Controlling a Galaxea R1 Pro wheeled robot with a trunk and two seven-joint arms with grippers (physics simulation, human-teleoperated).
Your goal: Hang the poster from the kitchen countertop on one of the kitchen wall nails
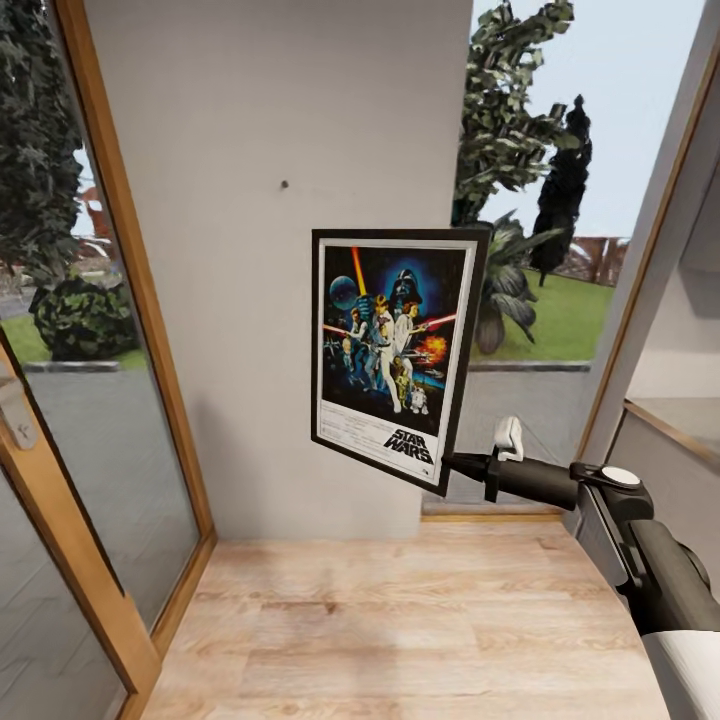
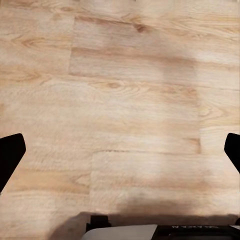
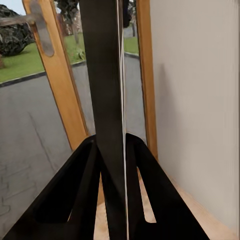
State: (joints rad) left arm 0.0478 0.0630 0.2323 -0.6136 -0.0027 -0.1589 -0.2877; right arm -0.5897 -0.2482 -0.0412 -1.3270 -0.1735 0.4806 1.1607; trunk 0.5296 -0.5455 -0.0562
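Note:
The Star Wars poster (image 1: pixel 392 352), black-framed with a white border, hangs upright in the air in front of the off-white wall panel (image 1: pixel 230 300). My right gripper (image 1: pixel 452 466) is shut on its lower right corner. In the right wrist view the poster's dark edge (image 3: pixel 104 90) runs up between the two black fingers (image 3: pixel 75 195), clamped by them. A wall nail (image 1: pixel 284 185) shows as a tiny dark dot on the wall, above and left of the poster's top edge. My left gripper (image 2: pixel 120 150) is open over the wooden floor, its dark fingertips (image 2: pixel 10 155) at the frame's sides.
A wood-framed glass door (image 1: pixel 100 400) with a handle stands at the left, and the right wrist view shows its frame (image 3: pixel 60 85). Windows and a wood frame (image 1: pixel 640 290) flank the wall on the right. Light plank floor (image 1: pixel 400 630) lies below.

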